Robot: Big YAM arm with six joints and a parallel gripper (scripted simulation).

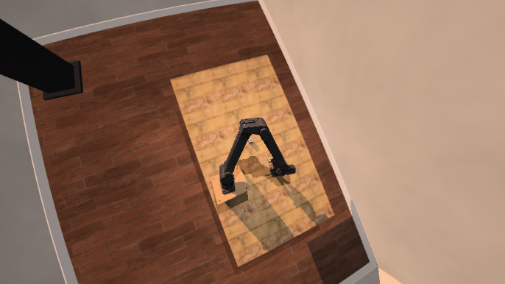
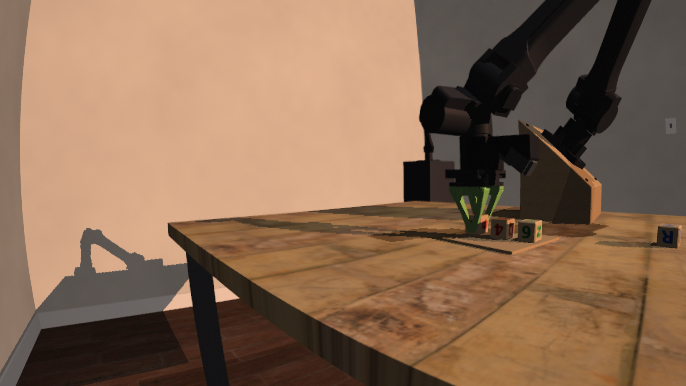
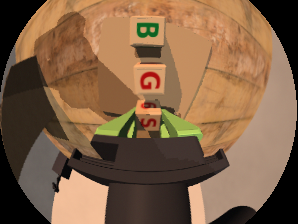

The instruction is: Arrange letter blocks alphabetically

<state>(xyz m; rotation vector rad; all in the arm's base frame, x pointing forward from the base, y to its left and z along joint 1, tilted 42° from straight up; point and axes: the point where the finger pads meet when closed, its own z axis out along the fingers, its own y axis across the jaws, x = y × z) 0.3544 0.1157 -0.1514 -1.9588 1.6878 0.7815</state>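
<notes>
Three letter blocks stand in a row on the thin tan mat (image 2: pixel 501 245) (image 3: pixel 188 66). The far one (image 3: pixel 149 30) (image 2: pixel 529 230) shows a green B on top. The middle one (image 3: pixel 150 82) (image 2: pixel 502 228) shows a red G. My gripper (image 3: pixel 148 110) (image 2: pixel 474 228) (image 1: pixel 272 164) has green fingers and is shut on the near block (image 3: pixel 148 121) (image 2: pixel 484 225). It holds that block down at mat level, close beside the G block and in line with it. The block's red top letter shows between the fingers. A fourth block (image 2: pixel 668 235) (image 1: pixel 250 140) with a blue R on its side lies off the mat.
The arm's wedge-shaped wooden base stand (image 2: pixel 560 185) (image 1: pixel 230 189) rises just behind the mat. The table's front edge (image 2: pixel 280 295) lies well left of the blocks. A dark box (image 2: pixel 425 180) stands behind the table.
</notes>
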